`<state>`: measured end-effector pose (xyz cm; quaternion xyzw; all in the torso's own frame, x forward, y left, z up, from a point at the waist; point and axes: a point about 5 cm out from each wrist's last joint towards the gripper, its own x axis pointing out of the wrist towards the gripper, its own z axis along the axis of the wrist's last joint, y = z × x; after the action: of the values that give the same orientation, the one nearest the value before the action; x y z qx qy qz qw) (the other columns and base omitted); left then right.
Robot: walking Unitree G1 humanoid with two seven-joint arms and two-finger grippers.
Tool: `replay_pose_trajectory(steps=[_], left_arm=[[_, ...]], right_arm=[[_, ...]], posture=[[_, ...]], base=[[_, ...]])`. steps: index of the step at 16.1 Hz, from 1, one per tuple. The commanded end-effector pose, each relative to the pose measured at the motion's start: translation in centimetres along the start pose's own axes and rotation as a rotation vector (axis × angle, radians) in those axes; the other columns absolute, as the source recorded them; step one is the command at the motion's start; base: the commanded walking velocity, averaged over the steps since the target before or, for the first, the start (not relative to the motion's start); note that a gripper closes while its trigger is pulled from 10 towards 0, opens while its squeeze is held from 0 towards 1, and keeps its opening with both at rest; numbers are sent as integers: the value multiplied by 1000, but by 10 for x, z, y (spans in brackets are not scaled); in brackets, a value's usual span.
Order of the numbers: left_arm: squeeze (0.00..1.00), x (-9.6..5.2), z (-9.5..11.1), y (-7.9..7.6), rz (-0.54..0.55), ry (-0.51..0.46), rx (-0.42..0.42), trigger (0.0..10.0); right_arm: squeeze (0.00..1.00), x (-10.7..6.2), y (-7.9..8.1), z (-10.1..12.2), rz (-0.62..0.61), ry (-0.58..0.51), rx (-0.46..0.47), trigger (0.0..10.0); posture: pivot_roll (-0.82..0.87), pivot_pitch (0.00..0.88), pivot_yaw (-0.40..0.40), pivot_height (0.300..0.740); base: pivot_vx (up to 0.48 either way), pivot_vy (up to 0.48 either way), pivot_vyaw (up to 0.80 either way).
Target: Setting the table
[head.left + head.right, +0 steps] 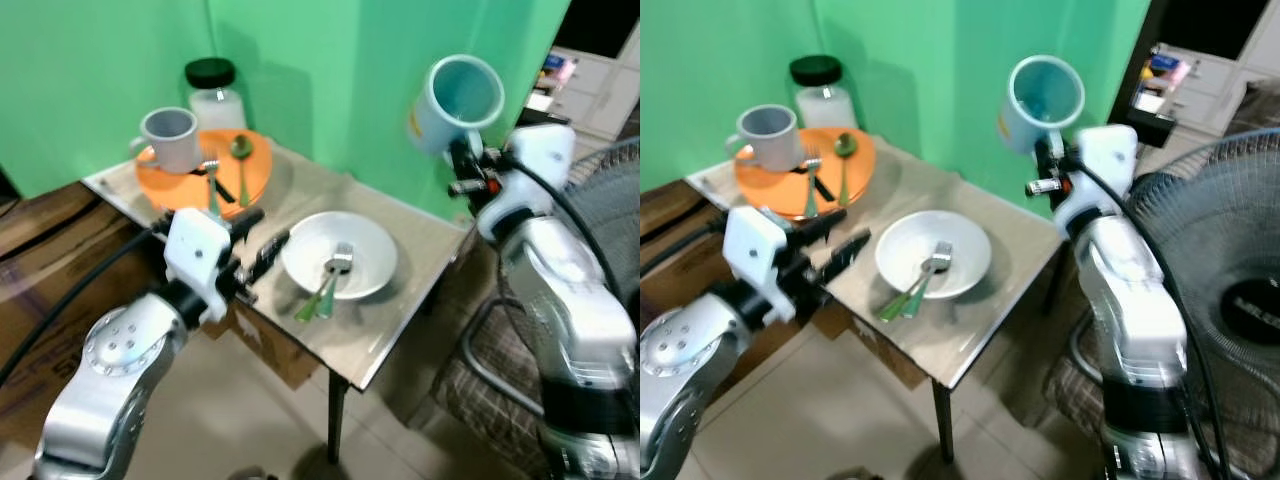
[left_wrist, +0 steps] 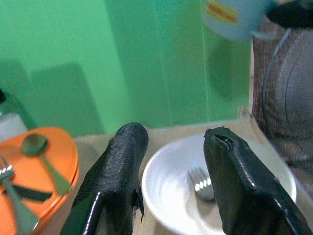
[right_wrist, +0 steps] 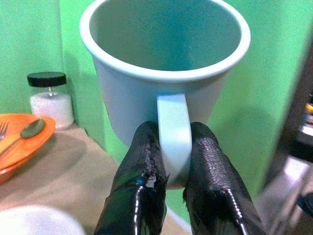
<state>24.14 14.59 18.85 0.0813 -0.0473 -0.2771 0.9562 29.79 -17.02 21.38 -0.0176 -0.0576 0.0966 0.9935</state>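
Above the table, pale-blue mug gapes empty.

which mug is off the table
The light blue mug, held up in the air by its handle in the right gripper. The grey mug stands on the orange plate.

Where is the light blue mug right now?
The light blue mug is in the air at the table's right side, above its far corner, held by its handle in the right gripper.
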Motion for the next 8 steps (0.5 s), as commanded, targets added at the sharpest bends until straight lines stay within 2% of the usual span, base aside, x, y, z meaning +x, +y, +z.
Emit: replay_pose_trajectory(steps=[1, 2, 4, 6, 8], left_arm=[[0, 5, -2, -3, 21, 17, -13, 10000], [0, 10, -1, -5, 58, 0, -14, 10000], [0, 15, 2, -1, 174, -32, 2, 10000], [0, 10, 3, 3, 282, -31, 31, 10000], [0, 5, 0, 3, 311, -24, 19, 10000]], right_arm=[[0, -12, 5, 8, 6, -27, 3, 10000], [0, -26, 15, 10, 4, -55, 3, 10000], [0, -39, 24, 5, -1, -59, -28, 10000], [0, -41, 20, 0, -53, -22, -58, 10000], [0, -43, 19, -1, -76, -15, -70, 10000]], posture=[[-49, 0, 27, 740], [-67, 0, 30, 740], [-66, 0, 15, 740], [-72, 0, -9, 740], [-70, 0, -9, 740]], base=[[0, 0, 0], [0, 0, -681], [0, 0, -800], [0, 0, -800], [0, 0, -800]])
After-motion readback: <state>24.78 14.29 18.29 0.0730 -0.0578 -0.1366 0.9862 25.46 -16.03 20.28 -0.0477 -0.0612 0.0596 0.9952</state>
